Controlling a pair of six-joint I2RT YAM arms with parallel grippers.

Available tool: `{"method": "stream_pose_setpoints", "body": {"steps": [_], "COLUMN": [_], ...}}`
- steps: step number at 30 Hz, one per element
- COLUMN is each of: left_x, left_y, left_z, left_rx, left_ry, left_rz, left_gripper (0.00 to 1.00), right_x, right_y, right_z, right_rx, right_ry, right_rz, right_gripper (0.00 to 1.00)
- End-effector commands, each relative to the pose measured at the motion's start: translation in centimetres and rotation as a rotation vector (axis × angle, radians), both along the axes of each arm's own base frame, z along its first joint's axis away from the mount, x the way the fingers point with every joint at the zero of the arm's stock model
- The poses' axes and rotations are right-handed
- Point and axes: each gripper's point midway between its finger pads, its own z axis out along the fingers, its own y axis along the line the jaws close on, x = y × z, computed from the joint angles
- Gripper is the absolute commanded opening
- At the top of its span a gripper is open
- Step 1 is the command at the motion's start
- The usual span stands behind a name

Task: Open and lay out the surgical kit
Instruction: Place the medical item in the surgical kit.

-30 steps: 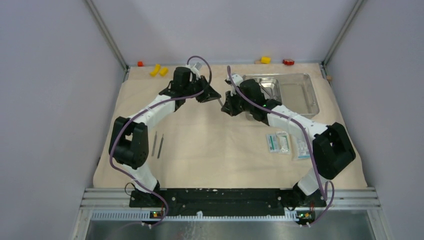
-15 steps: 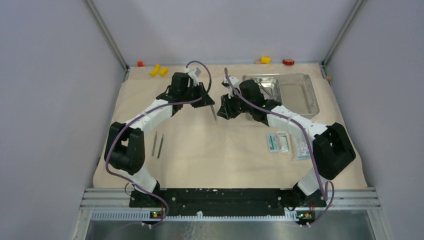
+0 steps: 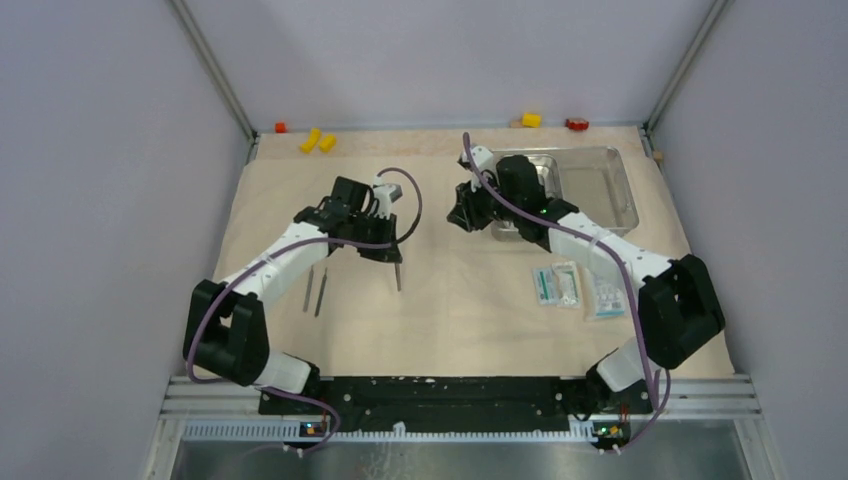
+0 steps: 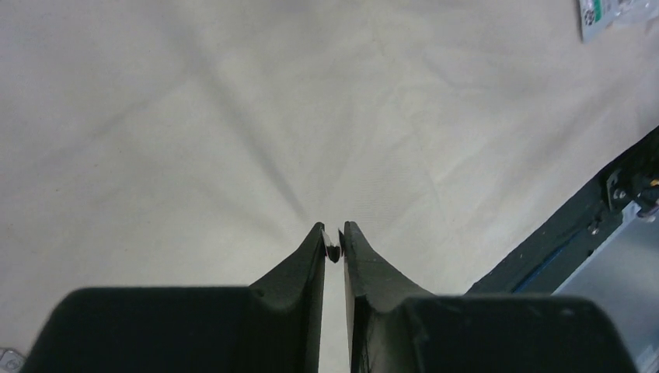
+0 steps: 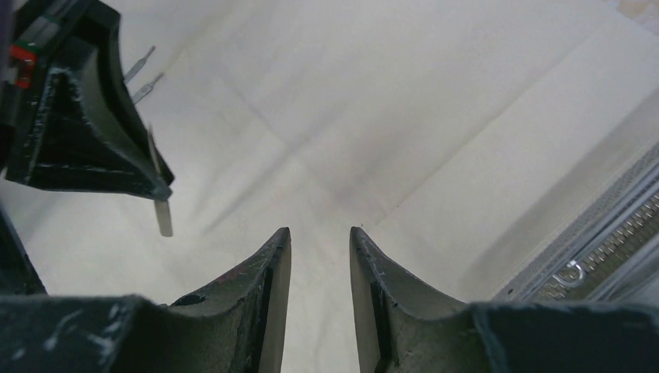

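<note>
The beige cloth wrap (image 3: 460,310) lies spread flat over the table. My left gripper (image 3: 392,250) hovers over its middle, shut on a thin metal instrument (image 3: 398,277) that hangs down from the tips. The left wrist view shows only the instrument's dark end (image 4: 333,251) pinched between the jaws. In the right wrist view, its flat strip (image 5: 162,211) sticks out below the left fingers. My right gripper (image 3: 462,214) stands open and holds nothing, just left of the steel tray (image 3: 628,205). Two more thin instruments (image 3: 315,290) lie side by side on the cloth at the left. White-and-teal packets (image 3: 557,285) lie at the right.
Yellow blocks (image 3: 318,141) and a red block (image 3: 280,127) sit at the back left. Another yellow block (image 3: 531,120) and a red one (image 3: 576,124) are at the back right. A ringed handle (image 5: 571,273) shows inside the tray. The black base rail (image 3: 450,395) runs along the near edge.
The right gripper opened and let go of the instrument, then stayed beside the tray. The left gripper carried the instrument nearer and leftward over the cloth.
</note>
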Motion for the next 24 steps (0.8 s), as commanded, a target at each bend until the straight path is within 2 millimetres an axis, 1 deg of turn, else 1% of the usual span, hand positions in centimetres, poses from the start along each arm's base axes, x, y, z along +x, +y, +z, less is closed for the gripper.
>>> {"method": "stream_pose_setpoints", "body": {"steps": [1,5,8,11,16,19,24], "left_x": [-1.9,-2.1,-2.5,-2.8,-2.9,-2.4,-2.1], "left_y": [1.4,2.5,3.1,3.7,5.4,6.3,7.2], "left_z": [0.9,0.1,-1.1,-2.5,-4.6,-5.3,-6.1], "left_rx": [0.068,0.142,0.164,0.185,0.205,0.209,0.223], "left_ry": [-0.010,0.032,0.091,0.151,0.256,0.293,0.335], "left_rz": [-0.094,-0.117,-0.112,-0.112,-0.071,-0.036,-0.008], "left_gripper": [0.16,0.10,0.09,0.09,0.09,0.11,0.11], "right_x": [1.5,1.9,2.2,2.4,2.7,3.0,3.3], "right_y": [-1.2,-1.3,-1.4,-1.3,-1.5,-1.7,-1.8], "right_z": [0.7,-0.8,-2.1,-2.8,-3.6,-4.0,-4.8], "right_rx": [0.008,-0.010,-0.030,-0.040,-0.055,-0.060,-0.070], "right_ry": [-0.053,-0.022,0.004,0.019,0.037,0.048,0.066], "right_rz": [-0.023,-0.023,-0.023,-0.021,-0.024,-0.030,-0.032], "right_gripper": [0.33,0.31,0.30,0.29,0.29,0.28,0.28]}}
